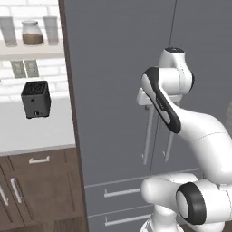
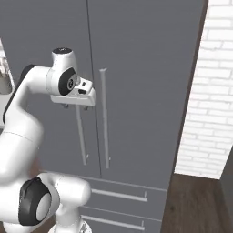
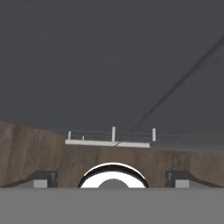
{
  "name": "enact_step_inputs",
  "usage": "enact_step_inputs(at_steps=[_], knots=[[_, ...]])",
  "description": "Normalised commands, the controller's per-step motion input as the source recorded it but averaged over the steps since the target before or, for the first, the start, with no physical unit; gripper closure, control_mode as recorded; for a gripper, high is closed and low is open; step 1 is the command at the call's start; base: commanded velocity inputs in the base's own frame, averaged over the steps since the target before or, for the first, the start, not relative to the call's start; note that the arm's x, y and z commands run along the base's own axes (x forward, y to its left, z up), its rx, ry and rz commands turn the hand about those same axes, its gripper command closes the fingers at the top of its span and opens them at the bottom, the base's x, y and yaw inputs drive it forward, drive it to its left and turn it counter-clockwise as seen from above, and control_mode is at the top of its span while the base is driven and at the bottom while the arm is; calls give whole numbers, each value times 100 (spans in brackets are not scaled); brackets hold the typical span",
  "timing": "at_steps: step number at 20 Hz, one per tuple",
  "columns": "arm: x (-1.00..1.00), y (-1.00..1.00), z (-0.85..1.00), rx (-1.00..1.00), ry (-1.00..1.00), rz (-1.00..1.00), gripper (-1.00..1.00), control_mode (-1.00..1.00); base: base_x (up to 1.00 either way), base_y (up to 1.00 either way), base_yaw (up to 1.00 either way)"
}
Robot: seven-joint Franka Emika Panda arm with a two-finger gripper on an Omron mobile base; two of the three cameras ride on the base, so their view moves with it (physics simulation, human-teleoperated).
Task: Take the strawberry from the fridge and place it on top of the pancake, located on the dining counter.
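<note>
Count, front of unit: one fridge [image 1: 118,90] with two doors, shut — seam between them runs vertically. Vertical bar handles [image 2: 104,118]: two, one per door, side by side. Drawers below the doors: two, each with one horizontal drawer handle [image 2: 119,195].

Shelf [image 1: 27,49] on the brick wall: one, carrying two clear glasses [image 1: 7,31] and one jar [image 1: 32,32] with brown contents (jar stands between the glasses). Wall outlets [image 1: 25,69]: two plates. Worktop [image 1: 36,131]: one black boxy appliance [image 1: 36,99]. Brown cabinets under it — three pale cabinet handles [image 1: 39,160] visible.
</note>
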Motion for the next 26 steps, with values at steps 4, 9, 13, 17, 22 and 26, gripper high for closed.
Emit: enact_step_inputs(at_steps=[4, 9, 13, 17, 22, 26], knots=[[0, 0, 0, 0, 0, 0, -100, 100, -11, -45, -7], [0, 0, 0, 0, 0, 0, -100, 100, -42, -5, -23], [0, 0, 0, 0, 0, 0, -100, 100, -39, 32, -12], [0, 0, 0, 0, 0, 0, -100, 100, -34, 3, 0], [0, 0, 0, 0, 0, 0, -100, 100, -36, -6, 0], [0, 0, 0, 0, 0, 0, -100, 100, -56, -3, 0]])
